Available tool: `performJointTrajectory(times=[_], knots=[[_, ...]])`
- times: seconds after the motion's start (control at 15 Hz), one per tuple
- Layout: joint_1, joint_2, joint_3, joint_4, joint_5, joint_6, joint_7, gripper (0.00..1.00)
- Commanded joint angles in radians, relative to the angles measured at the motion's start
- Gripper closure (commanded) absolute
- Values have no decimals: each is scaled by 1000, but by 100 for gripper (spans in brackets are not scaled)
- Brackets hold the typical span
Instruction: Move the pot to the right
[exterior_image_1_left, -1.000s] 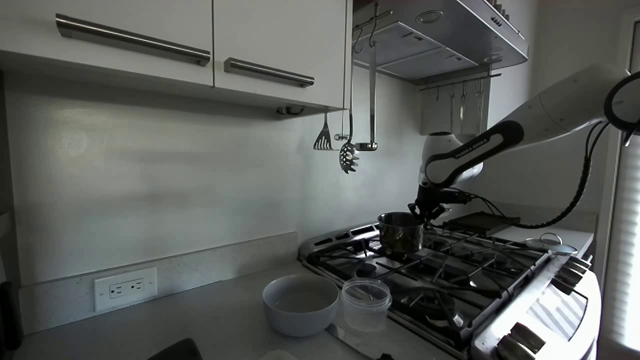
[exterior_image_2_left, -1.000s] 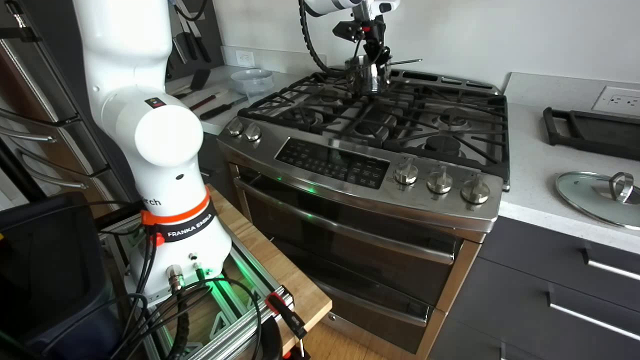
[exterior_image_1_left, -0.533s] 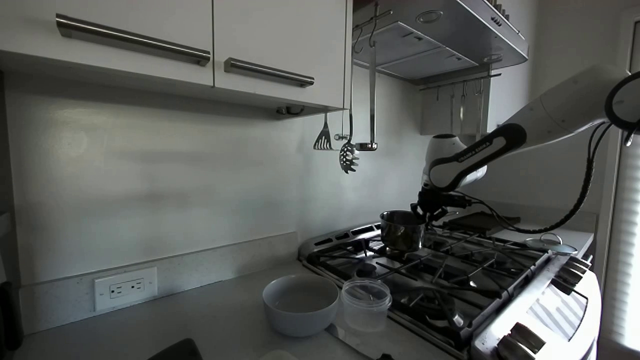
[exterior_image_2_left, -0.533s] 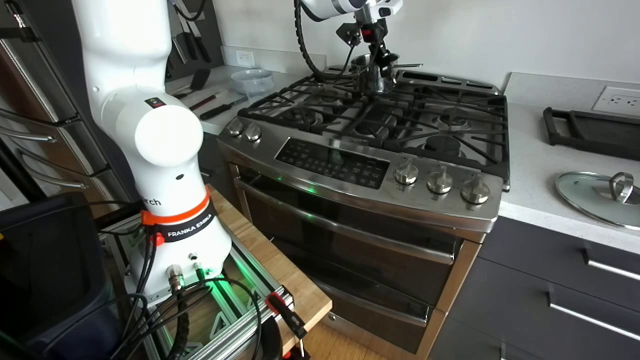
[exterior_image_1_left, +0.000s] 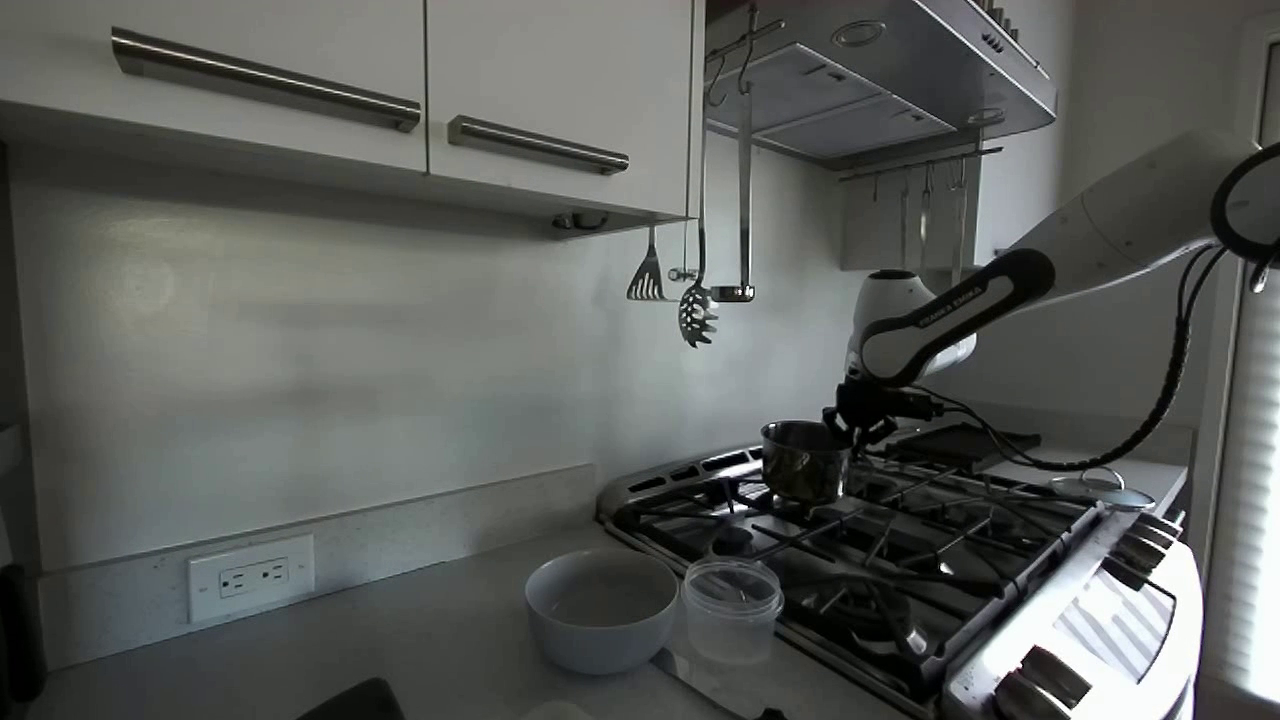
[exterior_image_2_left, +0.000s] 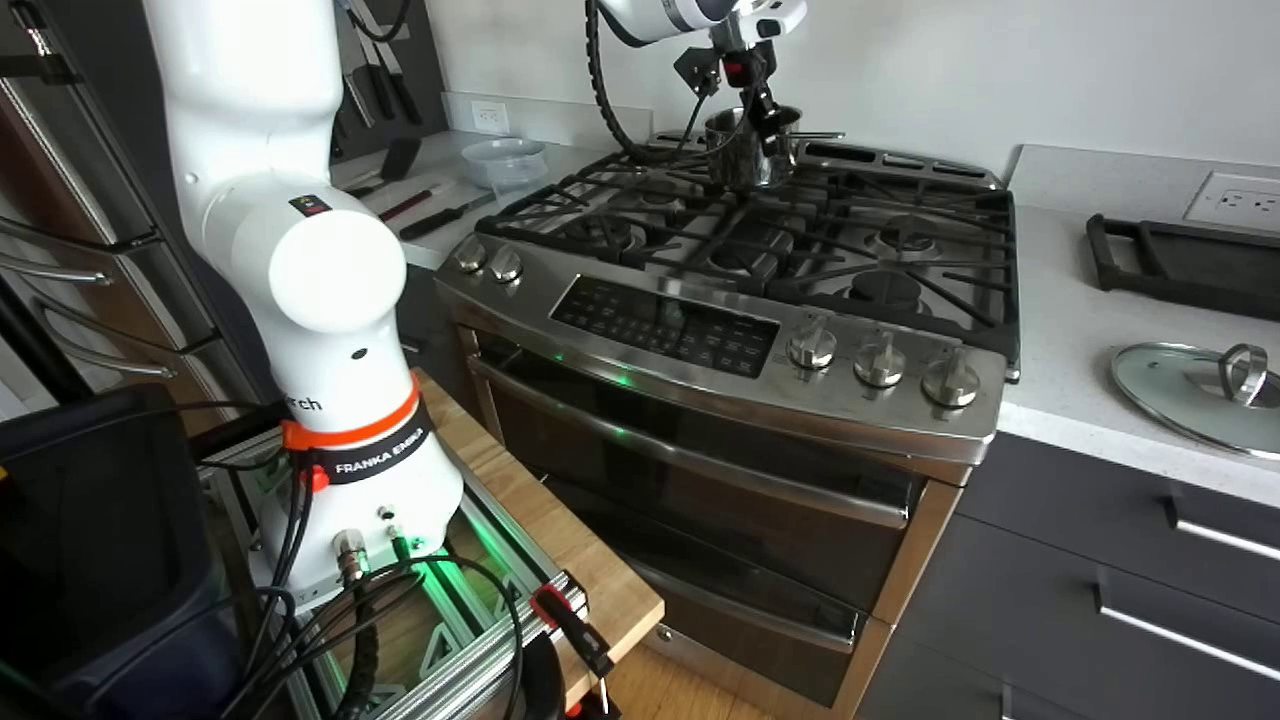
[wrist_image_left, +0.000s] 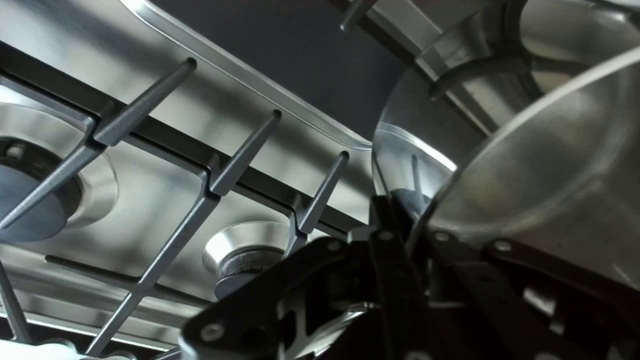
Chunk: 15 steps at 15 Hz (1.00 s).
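Observation:
The shiny steel pot (exterior_image_1_left: 800, 475) is over the rear grates of the stove, close to the back wall. It also shows in an exterior view (exterior_image_2_left: 735, 165), with its thin handle pointing right. My gripper (exterior_image_2_left: 772, 140) comes down onto the pot's rim from above, on the handle's side. In the wrist view, the fingers (wrist_image_left: 407, 225) are closed on the pot's wall, with one finger inside and one outside. The pot's inside (wrist_image_left: 540, 155) fills the right of that view. I cannot tell whether its base touches the grates.
Black grates (exterior_image_2_left: 900, 240) cover the stove. A pale bowl (exterior_image_1_left: 602, 615) and a clear container (exterior_image_1_left: 733, 615) stand on the counter beside the stove. A black tray (exterior_image_2_left: 1200, 265) and a glass lid (exterior_image_2_left: 1190, 390) lie on the counter across the stove. Utensils (exterior_image_1_left: 697, 315) hang above.
The pot and gripper have moved slightly to the right in both exterior views, mostly in the earlier half second. The gripper leans a little more in an exterior view. The grip stays closed.

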Motion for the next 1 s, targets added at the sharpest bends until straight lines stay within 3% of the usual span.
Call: performJointTrajectory(times=[0.0, 0.93], knots=[[-4, 8, -14, 10, -31, -8, 49, 98], [-46, 13, -95, 18, -67, -12, 327, 98]])
